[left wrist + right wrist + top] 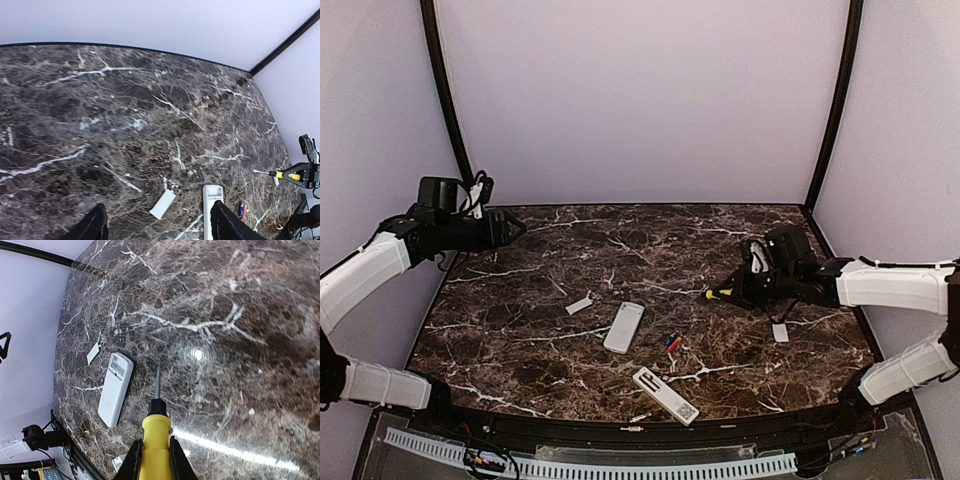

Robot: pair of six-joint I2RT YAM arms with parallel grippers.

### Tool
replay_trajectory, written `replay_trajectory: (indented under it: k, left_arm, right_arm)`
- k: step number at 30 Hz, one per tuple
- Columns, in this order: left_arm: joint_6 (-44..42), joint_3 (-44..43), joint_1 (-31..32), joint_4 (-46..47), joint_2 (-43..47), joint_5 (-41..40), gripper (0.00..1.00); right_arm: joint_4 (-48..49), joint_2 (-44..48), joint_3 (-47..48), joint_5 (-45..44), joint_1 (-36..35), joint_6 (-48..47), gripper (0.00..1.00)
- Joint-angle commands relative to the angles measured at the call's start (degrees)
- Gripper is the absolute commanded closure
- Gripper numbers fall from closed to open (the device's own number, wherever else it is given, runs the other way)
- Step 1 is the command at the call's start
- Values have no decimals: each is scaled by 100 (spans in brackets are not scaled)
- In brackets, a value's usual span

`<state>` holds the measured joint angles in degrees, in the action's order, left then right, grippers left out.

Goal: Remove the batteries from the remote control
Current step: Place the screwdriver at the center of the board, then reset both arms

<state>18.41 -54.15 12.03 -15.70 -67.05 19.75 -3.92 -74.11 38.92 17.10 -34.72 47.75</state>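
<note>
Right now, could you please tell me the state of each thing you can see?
Left claw: open, empty.
Right claw: shut on screwdriver.
Middle remote: bay open, cover off.
Front remote: lying flat, bay unclear.
Batteries: out, loose on table.
Covers: detached, lying flat.

Yellow screwdriver, red-blue batteries, brown-marbled table

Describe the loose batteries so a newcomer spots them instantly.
On the dark marble table, find the white remote lying near the centre. Just right of its near end lie the batteries: tiny red and blue cylinders, unlike the flat white pieces around them.
</note>
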Motion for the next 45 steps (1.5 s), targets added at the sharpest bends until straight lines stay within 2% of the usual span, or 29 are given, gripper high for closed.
replay_trajectory:
  k: [1, 2, 11, 16, 20, 34, 39, 45]
  left_arm:
    - [-448, 47, -482, -402, 379, -73, 30]
    - [-447, 59, -528, -409, 404, -273, 30]
    - [-539, 196, -553, -366, 687, -412, 30]
    - [-558, 160, -548, -413, 609, -403, 31]
    - [-550, 170, -548, -407, 584, -384, 31]
    - [-557, 192, -546, -368, 600, -396, 31]
    - [-558, 186, -546, -369, 595, -385, 31]
    - [-553, 194, -548, -356, 614, -372, 31]
  right_arm:
    - [809, -631, 532, 560, 84, -592, 100]
    - [845, -819, 652, 639, 82, -652, 100]
    - [1515, -2157, 1186, 1278, 80, -665, 100]
    - [1624, -2466, 1235, 1360, 79, -682, 100]
    - [1334, -2537, 1235, 1099, 76, -778, 99]
    - [876, -2605, 1291, 827, 56, -1092, 75]
    - [811, -2582, 1311, 740, 45, -1105, 53]
    - [697, -2518, 1321, 614, 34, -1160, 41]
